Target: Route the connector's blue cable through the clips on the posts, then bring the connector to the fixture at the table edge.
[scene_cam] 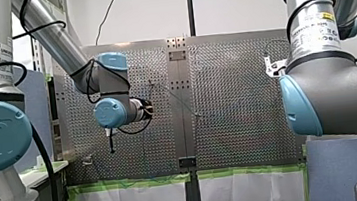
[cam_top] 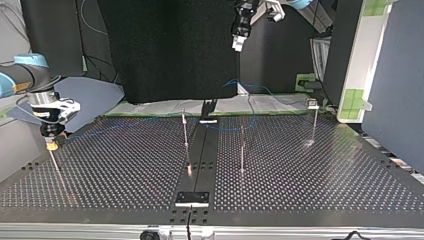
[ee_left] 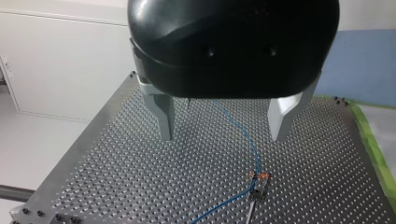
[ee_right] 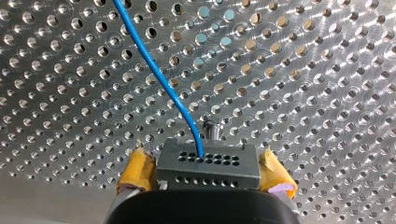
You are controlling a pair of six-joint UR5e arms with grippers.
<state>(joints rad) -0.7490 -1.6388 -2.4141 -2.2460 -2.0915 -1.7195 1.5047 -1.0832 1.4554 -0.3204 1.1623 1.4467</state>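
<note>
I count one connector, one blue cable and two claws. My right claw is clenched on the connector. Its two yellow pads press the sides of the grey block. The cable leaves the block's top face and runs away ahead of the claw over the perforated table. That arm reaches low, with the claw pointing down close above the table.

In the top view I count four thin posts. One is right under my right claw, and the other three are well apart from it, toward my left claw's side.

My left claw is released, its two metal fingers spread wide with nothing between them. That arm is held high, with the wrist bent so the claw looks down on the table from well above. Below and ahead of it one post carries a clip. The cable meets the clip, but I cannot tell whether it runs through it or only against it.
</note>
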